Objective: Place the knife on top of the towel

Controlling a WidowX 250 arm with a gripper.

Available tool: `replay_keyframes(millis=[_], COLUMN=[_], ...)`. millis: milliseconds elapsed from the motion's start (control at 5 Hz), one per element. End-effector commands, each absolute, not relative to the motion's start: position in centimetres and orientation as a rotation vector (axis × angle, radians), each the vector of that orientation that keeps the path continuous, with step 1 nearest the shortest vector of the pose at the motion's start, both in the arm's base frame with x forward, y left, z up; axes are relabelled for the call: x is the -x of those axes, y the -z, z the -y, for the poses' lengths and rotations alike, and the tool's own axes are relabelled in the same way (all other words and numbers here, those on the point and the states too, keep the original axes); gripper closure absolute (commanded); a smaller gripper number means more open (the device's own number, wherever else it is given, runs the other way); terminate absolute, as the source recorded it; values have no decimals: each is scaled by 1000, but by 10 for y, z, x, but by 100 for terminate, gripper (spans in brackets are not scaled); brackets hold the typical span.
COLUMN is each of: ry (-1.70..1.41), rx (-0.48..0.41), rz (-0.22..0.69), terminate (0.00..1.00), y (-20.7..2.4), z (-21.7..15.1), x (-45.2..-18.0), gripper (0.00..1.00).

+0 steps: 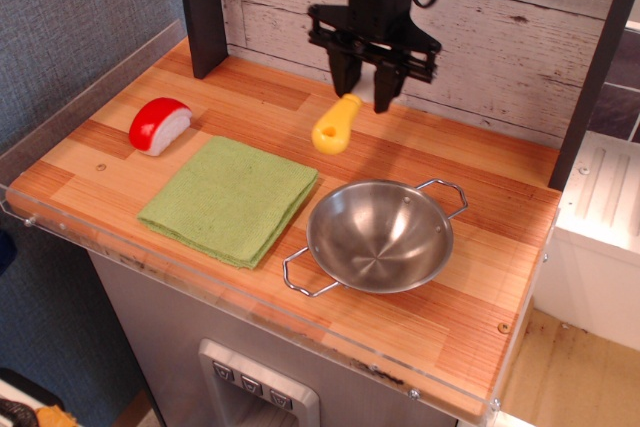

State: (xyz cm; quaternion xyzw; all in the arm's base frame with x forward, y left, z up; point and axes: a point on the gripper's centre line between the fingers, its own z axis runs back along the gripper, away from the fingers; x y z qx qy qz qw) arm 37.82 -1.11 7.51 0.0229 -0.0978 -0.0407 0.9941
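Wooden counter point(480, 277) below, I hold the knife point(340, 125) aloft, gripper point(368, 97) jaws clamped on its white blade, right of the green towel point(230, 199). Its heavy yellow handle dangles; it might pivot or slip out.

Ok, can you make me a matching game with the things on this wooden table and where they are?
Things:
1. yellow-handled toy knife
2. folded light-green towel
3. shiny steel bowl
4. red and white toy wedge

Places:
A. back left on the table
B. up in the air, held by the black gripper
C. right of the towel
D. flat near the front edge

Pairs: 1-B, 2-D, 3-C, 4-A
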Motion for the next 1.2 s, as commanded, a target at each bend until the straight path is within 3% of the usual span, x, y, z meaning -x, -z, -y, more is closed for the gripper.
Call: replay_keyframes(millis=[0,400,600,1000], ry=[54,47,63,52], rx=[-34,-30,-50,-51], rz=[180,159,131,119], terminate=[0,0,0,0], y=[-105,-101,-88,-84], z=[-30,-50,-55,-66], x=[-326,-298,-291,-285], gripper=[100,100,100,100])
